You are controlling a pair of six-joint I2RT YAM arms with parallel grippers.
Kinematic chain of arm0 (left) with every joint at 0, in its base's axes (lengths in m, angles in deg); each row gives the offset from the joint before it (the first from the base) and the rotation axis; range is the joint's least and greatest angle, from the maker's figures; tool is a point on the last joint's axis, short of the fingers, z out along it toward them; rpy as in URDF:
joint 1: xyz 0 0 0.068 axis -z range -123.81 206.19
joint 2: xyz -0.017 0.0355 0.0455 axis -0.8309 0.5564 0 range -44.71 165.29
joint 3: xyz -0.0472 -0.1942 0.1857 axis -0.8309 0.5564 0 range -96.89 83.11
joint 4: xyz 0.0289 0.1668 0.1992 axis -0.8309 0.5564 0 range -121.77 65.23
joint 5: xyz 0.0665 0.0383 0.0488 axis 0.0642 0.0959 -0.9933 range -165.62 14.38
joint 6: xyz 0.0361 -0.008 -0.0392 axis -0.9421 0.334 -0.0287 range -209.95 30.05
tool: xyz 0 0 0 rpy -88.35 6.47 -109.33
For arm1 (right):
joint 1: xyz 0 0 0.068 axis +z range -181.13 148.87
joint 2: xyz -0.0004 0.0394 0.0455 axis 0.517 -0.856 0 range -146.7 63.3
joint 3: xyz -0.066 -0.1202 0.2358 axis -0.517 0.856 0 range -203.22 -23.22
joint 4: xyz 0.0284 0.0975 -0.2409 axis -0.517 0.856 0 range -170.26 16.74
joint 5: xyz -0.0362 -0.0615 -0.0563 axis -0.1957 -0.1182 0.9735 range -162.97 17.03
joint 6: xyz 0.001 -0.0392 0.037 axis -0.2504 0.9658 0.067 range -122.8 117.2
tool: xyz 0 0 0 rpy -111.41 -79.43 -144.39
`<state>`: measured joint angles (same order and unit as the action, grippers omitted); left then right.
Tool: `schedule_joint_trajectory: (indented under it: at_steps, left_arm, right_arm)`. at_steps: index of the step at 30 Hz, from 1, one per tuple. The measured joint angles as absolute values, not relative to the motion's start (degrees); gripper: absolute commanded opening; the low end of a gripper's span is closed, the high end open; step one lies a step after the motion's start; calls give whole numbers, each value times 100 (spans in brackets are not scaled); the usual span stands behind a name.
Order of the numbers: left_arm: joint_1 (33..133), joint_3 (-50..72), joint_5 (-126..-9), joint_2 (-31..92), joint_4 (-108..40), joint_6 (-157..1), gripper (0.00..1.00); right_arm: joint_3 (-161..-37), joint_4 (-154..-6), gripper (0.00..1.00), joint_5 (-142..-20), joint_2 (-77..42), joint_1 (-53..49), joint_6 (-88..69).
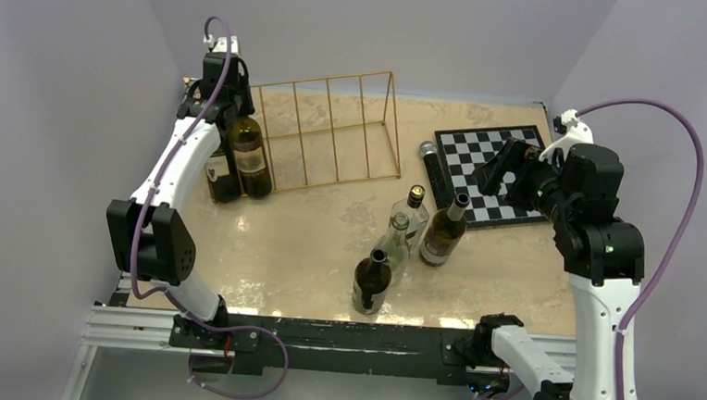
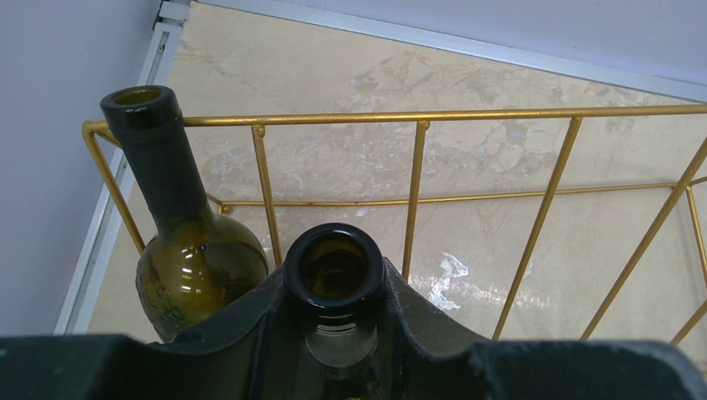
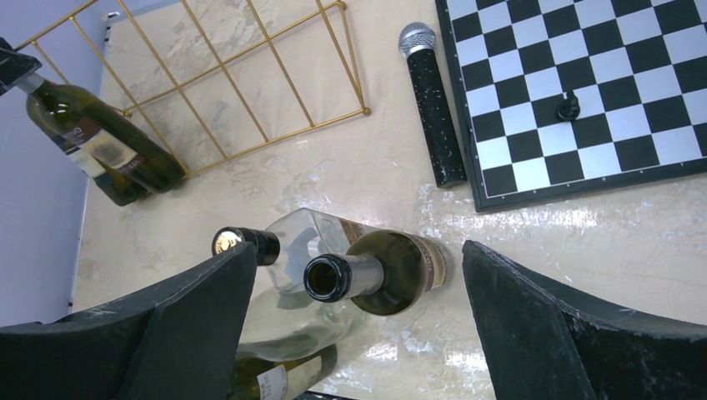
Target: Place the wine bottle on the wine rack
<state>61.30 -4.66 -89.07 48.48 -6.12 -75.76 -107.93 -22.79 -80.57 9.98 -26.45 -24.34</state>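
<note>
My left gripper (image 2: 333, 279) is shut on the neck of a dark green wine bottle (image 2: 334, 262), seen from above with its mouth open. In the top view this labelled wine bottle (image 1: 251, 159) leans back at the left end of the gold wine rack (image 1: 331, 129), under the left gripper (image 1: 229, 98). A second green bottle (image 2: 183, 250) stands close on its left, against the rack's wires (image 2: 417, 117). Whether either bottle is inside a slot I cannot tell. My right gripper (image 3: 358, 287) is open, above an upright open-mouthed bottle (image 3: 400, 271) mid-table.
Several more bottles cluster mid-table: a brown-labelled one (image 1: 443, 230), a clear one (image 1: 394, 243), a gold-capped one (image 1: 414, 208) and a dark one (image 1: 372, 281). A black microphone (image 3: 433, 108) lies beside the chessboard (image 3: 584, 75), which carries one black pawn (image 3: 568, 106).
</note>
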Motion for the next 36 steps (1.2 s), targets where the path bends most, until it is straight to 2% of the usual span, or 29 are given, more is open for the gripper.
schedule_joint_trajectory:
  at_steps: [10,16,23,30,36]
  left_arm:
    - [6068,-741,-9049,5342,-822,-7554,36]
    - [5994,-982,-9067,5711,-899,-7547,38]
    - [5909,-1154,-9034,6039,-800,-7401,50]
    - [5891,-1156,-8929,6146,-555,-7316,54]
    - [5883,-1156,-8822,6133,-525,-7270,66]
  right_arm:
    - [-10729,-2209,98,-7976,1135,-2645,-2439]
    - [-10732,-2119,98,-7974,1278,-2645,-2445]
    - [-10738,-2047,98,-7954,1352,-2645,-2465]
    - [-10753,-2032,98,-7956,1352,-2645,-2465]
    - [-10778,-2004,98,-7958,1374,-2645,-2471]
